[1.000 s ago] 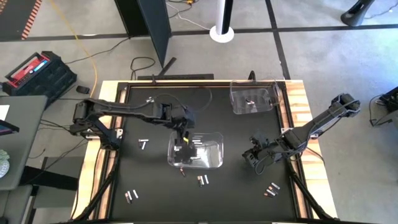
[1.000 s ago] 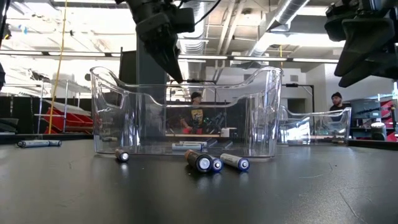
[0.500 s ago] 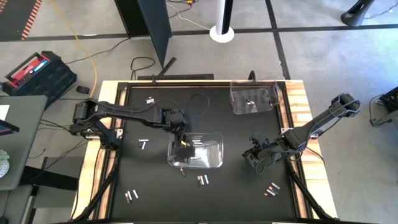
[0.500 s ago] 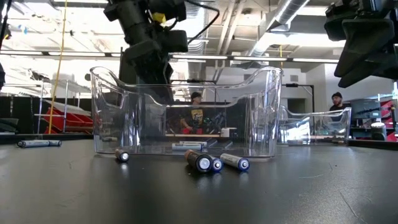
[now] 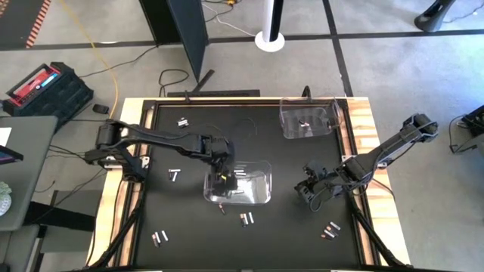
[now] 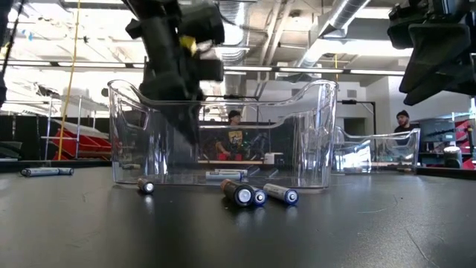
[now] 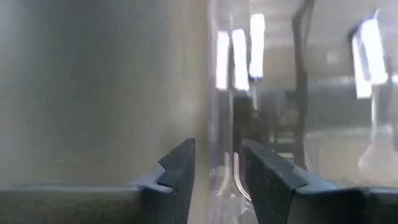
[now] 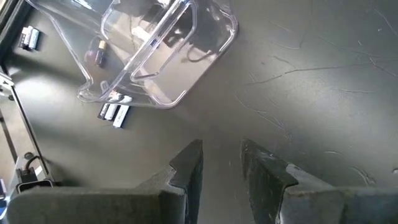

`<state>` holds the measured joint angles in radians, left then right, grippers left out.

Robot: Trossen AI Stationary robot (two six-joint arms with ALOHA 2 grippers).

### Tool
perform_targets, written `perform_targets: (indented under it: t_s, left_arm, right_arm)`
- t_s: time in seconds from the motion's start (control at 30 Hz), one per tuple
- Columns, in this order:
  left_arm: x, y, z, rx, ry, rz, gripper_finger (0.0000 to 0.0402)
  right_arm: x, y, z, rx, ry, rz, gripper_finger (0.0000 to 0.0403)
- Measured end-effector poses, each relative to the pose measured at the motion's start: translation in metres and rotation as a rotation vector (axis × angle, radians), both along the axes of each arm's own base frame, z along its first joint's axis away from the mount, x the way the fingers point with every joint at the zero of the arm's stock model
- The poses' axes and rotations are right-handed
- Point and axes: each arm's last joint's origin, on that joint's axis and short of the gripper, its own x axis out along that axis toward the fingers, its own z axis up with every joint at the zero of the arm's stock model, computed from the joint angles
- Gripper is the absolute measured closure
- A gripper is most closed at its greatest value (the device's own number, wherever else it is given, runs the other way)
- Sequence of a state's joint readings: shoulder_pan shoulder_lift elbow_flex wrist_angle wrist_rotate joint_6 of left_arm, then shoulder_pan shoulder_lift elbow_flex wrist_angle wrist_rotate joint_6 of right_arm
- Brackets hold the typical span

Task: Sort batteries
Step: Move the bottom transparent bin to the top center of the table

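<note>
Partly sorted: few silvery cylindrical batteries (image 5: 240, 173) inside the clear rectangular plastic bin (image 5: 265, 168), several pairs (image 5: 247, 219) loose on the black tabletop (image 5: 189, 227) nearby; left claw (image 5: 222, 180) astride bin wall, right claw (image 5: 311, 191) beside bin, both part-open, empty.

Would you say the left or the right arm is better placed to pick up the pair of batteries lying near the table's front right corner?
Probably the right: the right gripper hovers a short way behind the pair of batteries, while the left gripper is astride the central bin's wall.
</note>
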<state>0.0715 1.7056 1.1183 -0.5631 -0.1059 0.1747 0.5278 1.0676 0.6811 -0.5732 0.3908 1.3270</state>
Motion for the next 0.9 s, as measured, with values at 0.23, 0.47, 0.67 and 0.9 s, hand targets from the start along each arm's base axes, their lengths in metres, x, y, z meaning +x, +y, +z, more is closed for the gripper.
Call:
perform_targets:
  t_s: [0.23,0.47,0.67,0.9]
  left_arm:
    - [0.024,0.001,-0.014,-0.025,0.064,0.046,0.0312]
    - [0.035,0.003,0.001,-0.005,0.076,0.039,0.0374]
    - [0.039,0.004,0.013,0.000,0.059,0.032,0.0398]
    - [0.035,0.031,0.016,-0.043,0.050,0.272,0.0399]
  right_arm:
    - [0.000,0.000,0.000,0.005,-0.002,-0.005,0.0275]
    - [0.000,0.000,0.000,0.005,-0.002,-0.005,0.0275]
    - [0.000,0.000,0.000,-0.002,0.003,0.000,0.0275]
    - [-0.001,-0.001,-0.001,-0.013,0.019,0.002,0.0275]
